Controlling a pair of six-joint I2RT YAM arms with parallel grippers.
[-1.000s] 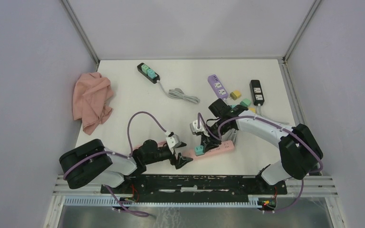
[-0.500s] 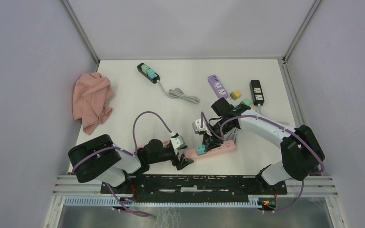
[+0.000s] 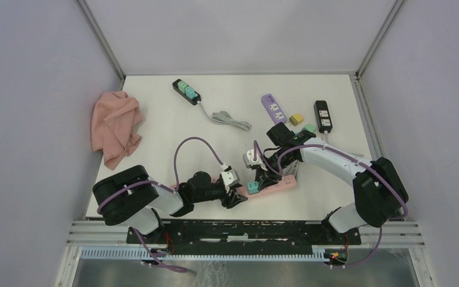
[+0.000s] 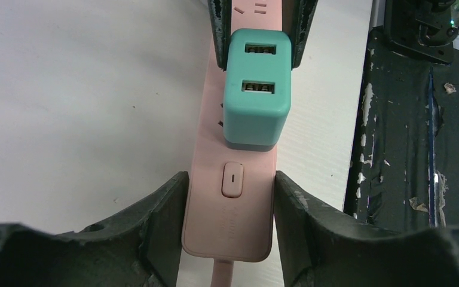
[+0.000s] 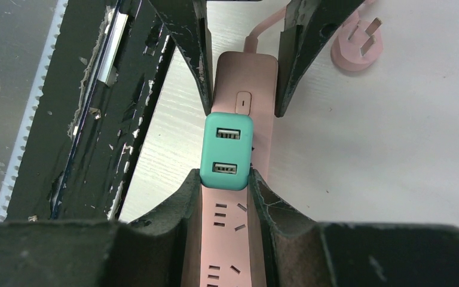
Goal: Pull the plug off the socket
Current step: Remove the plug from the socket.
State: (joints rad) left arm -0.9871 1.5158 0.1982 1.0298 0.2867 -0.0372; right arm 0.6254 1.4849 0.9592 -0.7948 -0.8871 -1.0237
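at the near edge of the white counter (image 4: pixel 66 89), right hand (image 5: pixel 226 179) pinches the teal usb plug (image 5: pixel 227 152) seated in the pink plastic power strip (image 5: pixel 233 239); left hand (image 4: pixel 230 179) clamps the strip. risk: clamp slips, strip lifts too.

Far-left edge of the white tabletop (image 3: pixel 155 149): a crumpled pink cloth (image 3: pixel 116 127). Along the far edge, a black power strip (image 3: pixel 186 91) carrying two teal plugs, its grey cord (image 3: pixel 230 119) bundled beside it. Far-right corner: purple strip (image 3: pixel 274 108), yellow adapter (image 3: pixel 296 119), green adapter (image 3: pixel 309 128), another black strip (image 3: pixel 323 116).
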